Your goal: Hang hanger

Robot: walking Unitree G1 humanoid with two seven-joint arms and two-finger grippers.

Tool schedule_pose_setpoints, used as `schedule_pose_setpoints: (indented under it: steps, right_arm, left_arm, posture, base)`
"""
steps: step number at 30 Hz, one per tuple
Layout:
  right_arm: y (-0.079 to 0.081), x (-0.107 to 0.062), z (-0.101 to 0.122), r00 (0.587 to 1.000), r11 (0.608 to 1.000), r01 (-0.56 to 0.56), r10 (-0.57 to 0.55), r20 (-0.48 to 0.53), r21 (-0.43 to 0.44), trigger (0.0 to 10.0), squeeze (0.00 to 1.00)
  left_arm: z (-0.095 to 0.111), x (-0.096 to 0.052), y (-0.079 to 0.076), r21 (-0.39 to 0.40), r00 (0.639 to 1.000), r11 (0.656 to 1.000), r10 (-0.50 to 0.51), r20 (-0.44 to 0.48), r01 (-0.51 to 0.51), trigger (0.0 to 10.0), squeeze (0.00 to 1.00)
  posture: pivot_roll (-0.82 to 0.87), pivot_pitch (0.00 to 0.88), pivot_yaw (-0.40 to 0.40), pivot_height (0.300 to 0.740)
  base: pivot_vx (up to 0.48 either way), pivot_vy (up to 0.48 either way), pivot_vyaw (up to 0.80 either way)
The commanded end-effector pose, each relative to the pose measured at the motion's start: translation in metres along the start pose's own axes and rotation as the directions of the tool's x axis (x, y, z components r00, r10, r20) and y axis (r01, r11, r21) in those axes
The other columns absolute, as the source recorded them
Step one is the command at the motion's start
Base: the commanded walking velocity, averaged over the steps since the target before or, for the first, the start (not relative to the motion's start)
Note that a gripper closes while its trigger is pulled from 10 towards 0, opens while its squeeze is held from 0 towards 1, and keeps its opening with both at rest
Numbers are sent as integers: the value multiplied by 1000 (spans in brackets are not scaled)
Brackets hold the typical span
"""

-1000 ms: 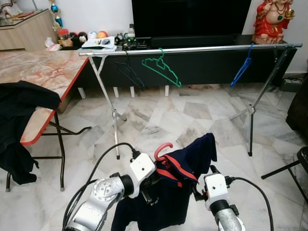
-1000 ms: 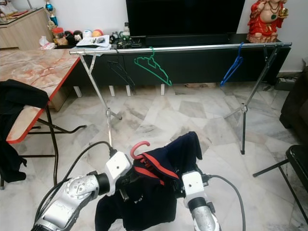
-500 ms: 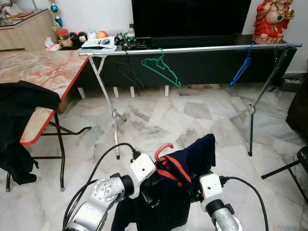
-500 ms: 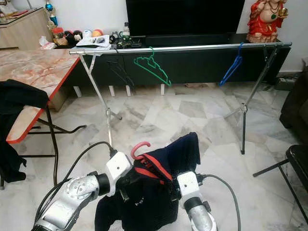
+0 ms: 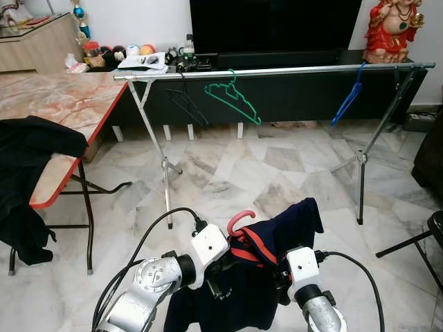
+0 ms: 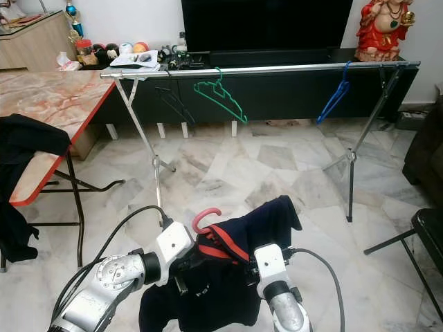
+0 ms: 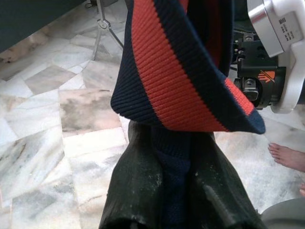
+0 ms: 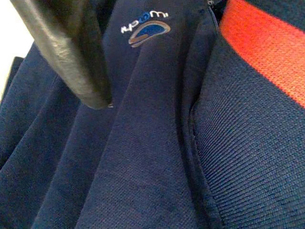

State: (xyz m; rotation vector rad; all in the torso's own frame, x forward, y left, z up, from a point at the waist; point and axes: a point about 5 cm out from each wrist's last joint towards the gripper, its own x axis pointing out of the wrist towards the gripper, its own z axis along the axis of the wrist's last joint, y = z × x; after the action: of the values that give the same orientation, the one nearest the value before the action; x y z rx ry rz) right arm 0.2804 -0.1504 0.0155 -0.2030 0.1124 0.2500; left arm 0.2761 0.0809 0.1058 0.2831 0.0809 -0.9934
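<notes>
A navy polo shirt (image 5: 280, 235) with a red-striped collar (image 7: 176, 71) hangs on a hanger whose red hook (image 5: 239, 220) sticks up, low in front of me. My left gripper (image 7: 174, 138) is shut on the navy fabric just below the collar. My right gripper (image 5: 280, 277) sits against the shirt's other side, pressed close to its chest logo (image 8: 145, 29). Ahead, across the marble floor, stands a long metal rail (image 5: 277, 71) carrying a black hanger (image 5: 185, 104), a green hanger (image 5: 232, 98) and a blue hanger (image 5: 348, 97).
A marble-topped table (image 5: 62, 104) with a red edge stands at left, a black garment (image 5: 28, 159) draped over it. The rail's legs (image 5: 163, 173) splay onto the floor before a dark TV cabinet (image 5: 291, 97). A chair (image 5: 432, 235) is at right. A person's bare foot (image 7: 286, 156) is nearby.
My right gripper has moved in closer to the shirt. The shirt and hanger shifted slightly right, and the sleeve on the right side spread outward.
</notes>
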Motion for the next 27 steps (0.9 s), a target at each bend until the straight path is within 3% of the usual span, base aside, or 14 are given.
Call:
schedule_pose_setpoints:
  steps: [1, 27]
  right_arm:
    - [2, 1, -1, 1000, 1000, -9, 9, -12, 9, 0, 0]
    - [0, -2, -4, 1000, 1000, 10, -10, -25, 10, 0, 0]
  left_arm:
    - [8, -2, 0, 16, 999, 1000, -3, 32, 2, 10000, 0]
    - [6, -5, 3, 16, 1000, 1000, 14, 19, -15, 10000, 0]
  posture:
    - [71, 51, 42, 740]
    - [70, 60, 40, 740]
  base:
    - [0, 0, 0]
    - [0, 0, 0]
